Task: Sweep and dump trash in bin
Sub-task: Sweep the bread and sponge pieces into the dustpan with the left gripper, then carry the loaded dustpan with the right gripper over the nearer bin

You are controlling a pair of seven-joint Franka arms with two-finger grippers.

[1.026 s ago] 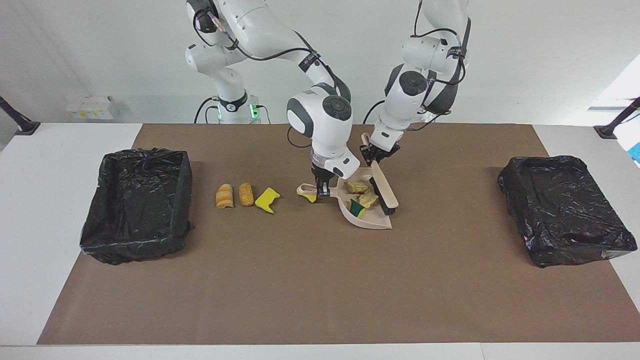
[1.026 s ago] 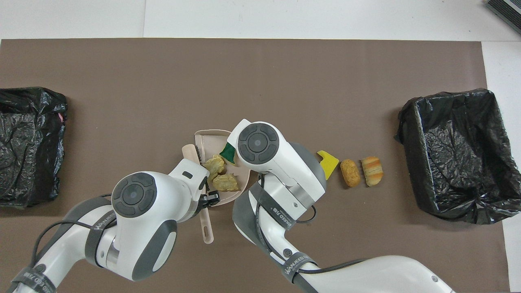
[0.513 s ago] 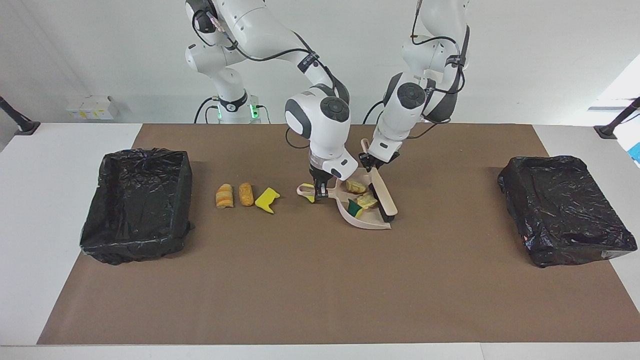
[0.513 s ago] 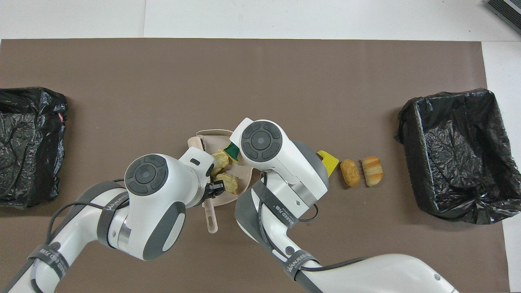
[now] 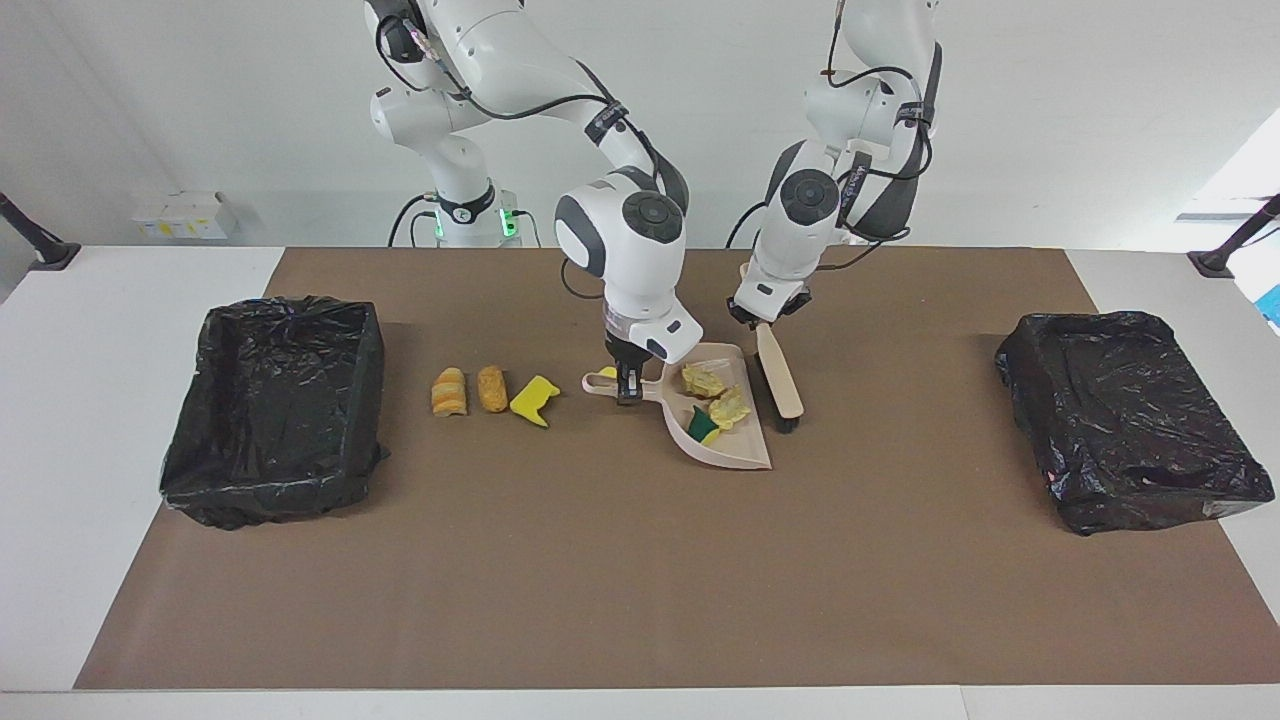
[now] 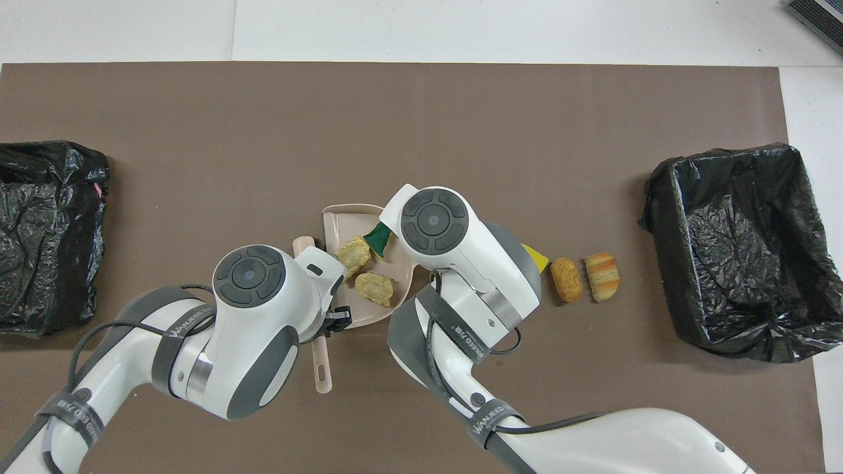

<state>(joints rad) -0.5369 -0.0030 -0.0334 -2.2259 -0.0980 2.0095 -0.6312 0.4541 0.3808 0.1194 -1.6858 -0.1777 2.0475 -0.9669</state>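
Facing view: the right tool point(image 5: 628, 384) pinches the dustpan point(image 5: 742, 452) handle; the left tool point(image 5: 762, 322) pinches the brush point(image 5: 778, 375), just beside the pan. Keep the pan level.

Overhead view: three scraps point(image 6: 373, 288) lie in the pan; others point(image 6: 566, 279) wait toward the right arm's bin point(image 6: 685, 197).

I see a beige dustpan point(image 5: 735, 448) carrying yellow scraps point(image 5: 703, 381) and a green-and-yellow sponge bit point(image 5: 703, 426), beige brush point(image 5: 778, 372) with black bristles, orange-striped bread chunk point(image 5: 449, 391), tan chunk point(image 5: 491, 388), bright yellow sponge point(image 5: 534, 399), black bin liners point(image 5: 275, 405), brown surface point(image 5: 600, 560), white arms.
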